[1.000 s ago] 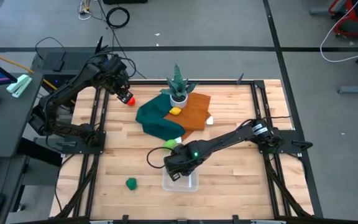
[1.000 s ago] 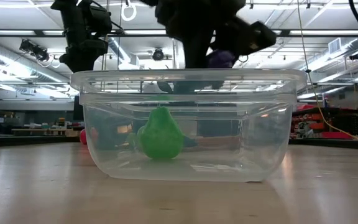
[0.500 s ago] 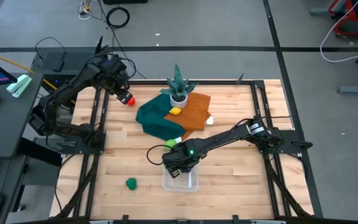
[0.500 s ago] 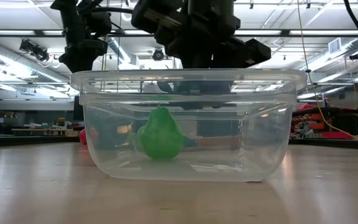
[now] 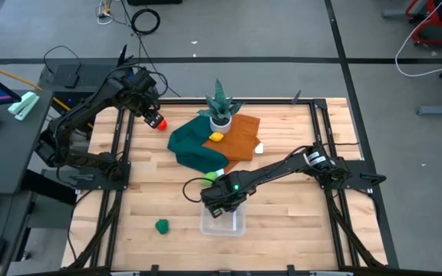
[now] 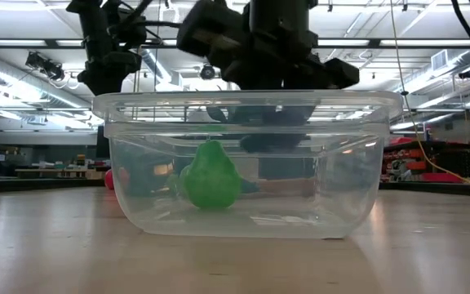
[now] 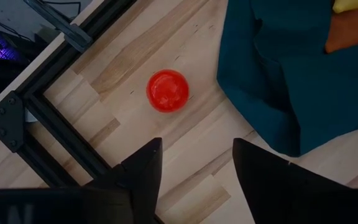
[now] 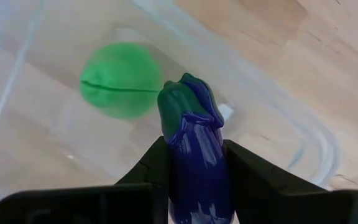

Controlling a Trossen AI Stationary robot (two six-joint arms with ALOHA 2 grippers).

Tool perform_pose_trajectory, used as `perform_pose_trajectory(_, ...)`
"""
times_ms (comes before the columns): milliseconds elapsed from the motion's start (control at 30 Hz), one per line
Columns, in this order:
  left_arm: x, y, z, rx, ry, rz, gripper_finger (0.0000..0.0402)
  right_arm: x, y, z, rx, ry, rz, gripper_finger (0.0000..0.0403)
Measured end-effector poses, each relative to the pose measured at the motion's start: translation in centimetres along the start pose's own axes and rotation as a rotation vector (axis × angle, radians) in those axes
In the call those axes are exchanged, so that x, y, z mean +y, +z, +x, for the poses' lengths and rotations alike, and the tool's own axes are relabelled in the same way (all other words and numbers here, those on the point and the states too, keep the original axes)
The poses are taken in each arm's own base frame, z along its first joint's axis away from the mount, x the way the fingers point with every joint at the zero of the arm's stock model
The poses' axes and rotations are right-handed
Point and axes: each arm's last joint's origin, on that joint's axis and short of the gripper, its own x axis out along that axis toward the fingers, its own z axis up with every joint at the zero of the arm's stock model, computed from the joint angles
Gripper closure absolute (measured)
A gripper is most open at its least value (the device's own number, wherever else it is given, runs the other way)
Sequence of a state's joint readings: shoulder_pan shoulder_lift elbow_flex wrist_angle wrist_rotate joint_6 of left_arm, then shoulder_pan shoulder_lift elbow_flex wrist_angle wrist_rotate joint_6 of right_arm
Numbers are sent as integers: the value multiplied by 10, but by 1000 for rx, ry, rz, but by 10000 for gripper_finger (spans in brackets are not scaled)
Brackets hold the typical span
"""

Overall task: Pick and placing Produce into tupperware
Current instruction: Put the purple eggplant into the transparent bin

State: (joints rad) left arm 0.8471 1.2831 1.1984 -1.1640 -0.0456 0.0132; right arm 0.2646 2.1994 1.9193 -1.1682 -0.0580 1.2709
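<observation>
Since 0.5 s ago: right gripper lowered slightly into clear tupperware, clamped on purple eggplant, green cap fwd. Green pear inside tub. Left gripper half open above red produce, unmoved.

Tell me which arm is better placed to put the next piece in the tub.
Right. The right hand holds the purple eggplant over the tub; the left hand is open above the red piece, far off.

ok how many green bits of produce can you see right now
3. a green pear inside the tupperware, a green piece on bare wood left of it, and a pale green piece at the teal cloth edge. none looks hidden.
</observation>
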Motion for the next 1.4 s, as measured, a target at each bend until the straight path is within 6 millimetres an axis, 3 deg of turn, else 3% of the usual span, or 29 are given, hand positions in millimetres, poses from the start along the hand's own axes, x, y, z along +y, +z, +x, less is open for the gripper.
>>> perform_pose_trajectory(1033, 0, 0, 0, 0, 0, -1, 194, 0, 8, 3, -31, 21, -4, 321)
perform_pose_trajectory(1400, 0, 0, 0, 0, 0, -1, 194, -6, 5, 27, 10, 26, 29, 321)
